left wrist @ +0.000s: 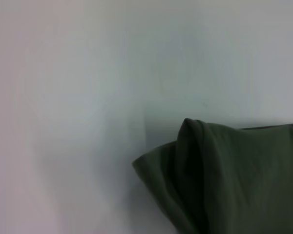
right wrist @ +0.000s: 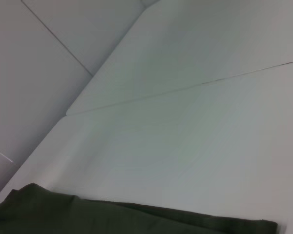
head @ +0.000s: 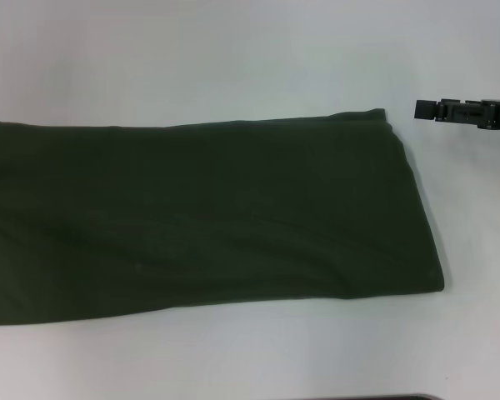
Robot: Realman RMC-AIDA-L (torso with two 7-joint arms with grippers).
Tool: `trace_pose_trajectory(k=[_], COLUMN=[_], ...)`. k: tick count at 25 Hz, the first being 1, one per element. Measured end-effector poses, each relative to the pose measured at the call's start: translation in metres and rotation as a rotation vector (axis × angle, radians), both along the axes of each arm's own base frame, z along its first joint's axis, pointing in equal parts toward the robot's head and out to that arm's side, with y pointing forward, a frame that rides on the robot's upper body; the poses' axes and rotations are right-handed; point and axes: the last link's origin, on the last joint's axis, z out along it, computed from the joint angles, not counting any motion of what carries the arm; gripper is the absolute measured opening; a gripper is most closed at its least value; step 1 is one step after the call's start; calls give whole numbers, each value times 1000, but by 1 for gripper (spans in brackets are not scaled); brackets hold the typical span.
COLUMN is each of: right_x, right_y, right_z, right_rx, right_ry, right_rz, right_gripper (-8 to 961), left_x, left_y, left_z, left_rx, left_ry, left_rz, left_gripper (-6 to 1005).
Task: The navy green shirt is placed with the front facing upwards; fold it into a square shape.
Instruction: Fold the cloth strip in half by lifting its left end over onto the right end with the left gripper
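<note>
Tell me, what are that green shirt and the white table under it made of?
The shirt looks like soft matte knit, probably cotton: it drapes in gentle wrinkles and bunches into rounded folds at its end in the left wrist view. The table looks like a smooth, hard white board, perhaps laminate, with thin seams showing in the right wrist view.
</note>
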Motion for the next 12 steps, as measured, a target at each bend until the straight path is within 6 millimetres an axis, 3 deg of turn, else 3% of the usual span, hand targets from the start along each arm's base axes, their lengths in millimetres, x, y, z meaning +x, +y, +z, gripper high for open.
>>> trace_pose_trajectory(k=[7, 12], right_x=[-1, -1], right_y=[1, 1], right_z=[1, 1], right_rx=[1, 1], right_ry=[-1, -2], right_rz=[3, 4], right_gripper=[945, 944], left_x=[0, 13], left_y=[-1, -1], left_z=[6, 4], left_rx=[-1, -30], left_ry=[6, -13], left_rz=[5, -23], left_gripper=[27, 28])
